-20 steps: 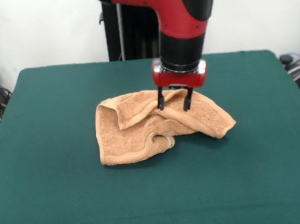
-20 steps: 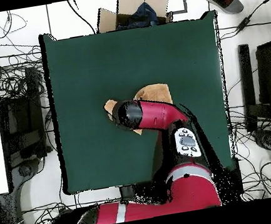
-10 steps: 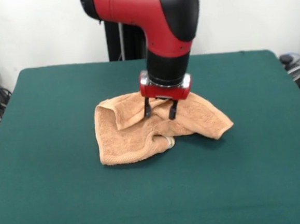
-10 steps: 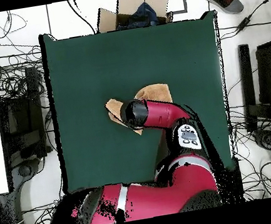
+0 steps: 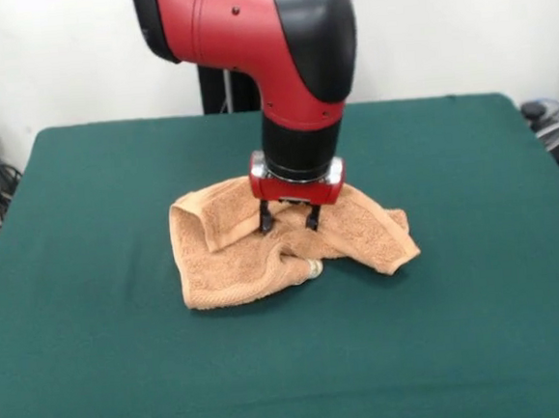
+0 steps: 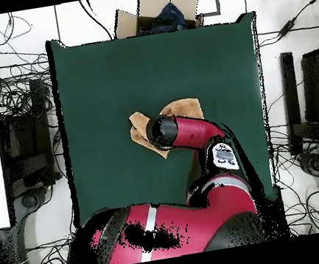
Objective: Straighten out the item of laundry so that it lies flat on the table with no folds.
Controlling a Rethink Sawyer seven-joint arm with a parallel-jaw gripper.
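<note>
While the crumpled peach towel (image 5: 263, 244) is lying near the middle of the green surface (image 5: 99, 378), its raised fold is being pressed by the hand (image 5: 287, 218), whose jaws are wide open.

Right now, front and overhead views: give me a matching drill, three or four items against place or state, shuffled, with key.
Items:
1. towel
2. gripper
3. table
4. cardboard box

States:
A. dark green, mostly bare
B. off the table, by its edge, in the overhead view
C. crumpled, folded over itself
D. fingertips down on the towel, jaws wide apart

Pairs: 1-C, 2-D, 3-A, 4-B
</note>
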